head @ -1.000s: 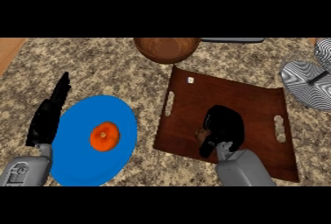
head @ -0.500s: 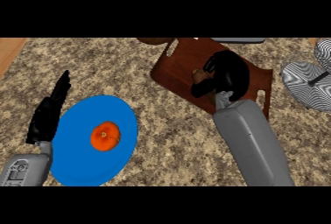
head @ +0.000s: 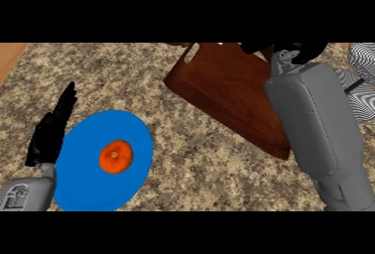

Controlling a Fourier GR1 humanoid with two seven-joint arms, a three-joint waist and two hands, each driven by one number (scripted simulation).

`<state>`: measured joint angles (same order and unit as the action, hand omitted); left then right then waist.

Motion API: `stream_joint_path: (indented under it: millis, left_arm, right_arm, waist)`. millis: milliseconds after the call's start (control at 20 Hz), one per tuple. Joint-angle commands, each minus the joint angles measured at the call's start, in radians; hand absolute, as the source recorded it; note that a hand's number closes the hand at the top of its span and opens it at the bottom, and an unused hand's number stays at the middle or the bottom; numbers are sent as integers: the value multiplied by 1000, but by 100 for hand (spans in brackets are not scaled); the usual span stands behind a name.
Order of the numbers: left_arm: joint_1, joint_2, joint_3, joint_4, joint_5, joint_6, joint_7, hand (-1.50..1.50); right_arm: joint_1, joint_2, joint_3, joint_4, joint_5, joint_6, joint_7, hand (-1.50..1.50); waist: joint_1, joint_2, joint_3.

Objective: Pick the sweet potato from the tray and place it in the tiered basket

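The right hand is stretched far up to the counter's far edge, only its black base showing before the view cuts it off, so whether its fingers are curled, spread or closed round anything cannot be told. Its grey forearm runs long across the right side of the counter and lies over the right part of the brown tray, which sits skewed, one corner pointing toward the near edge and its handle slot near the far edge. The bare part of the tray shows no sweet potato; it may be inside the hidden hand, which would suit a reach toward the basket, but that is a judgement and the tiered basket itself shows only in part. This black-and-white striped basket stands at the counter's right edge, partly behind the forearm, and is cropped. At the left side lies a blue plate with a small orange thing at its middle, apart from the tray and no part of the carry. The left hand rests at the plate's left rim, fingers straight and pointing up, out of the way so the working arm has the counter to itself.
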<state>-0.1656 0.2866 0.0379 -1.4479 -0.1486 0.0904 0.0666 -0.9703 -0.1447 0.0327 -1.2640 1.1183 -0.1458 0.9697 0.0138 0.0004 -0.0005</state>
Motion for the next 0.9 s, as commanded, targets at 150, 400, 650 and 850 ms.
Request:
stream_joint_path:
  millis: [150,400,650,850]
  left_arm:
    - [-61,2,36,73,5,-7,9,0]
    - [-10,5,45,62,-2,-15,-44,0]
    - [14,-34,-2,-44,-38,8,39,0]
    - [15,-8,38,27,-10,-21,-55,0]
  right_arm:
    - [-125,-122,-45,58,14,179,2,150]
    - [-90,-198,-178,77,-123,123,-156,150]
    - [-150,-267,-167,240,-90,152,-245,150]
    - [-151,-356,-138,384,2,121,-308,150]
  waist:
    - [-14,1,0]
    - [-12,1,0]
    - [-1,2,1]
    - [5,7,0]
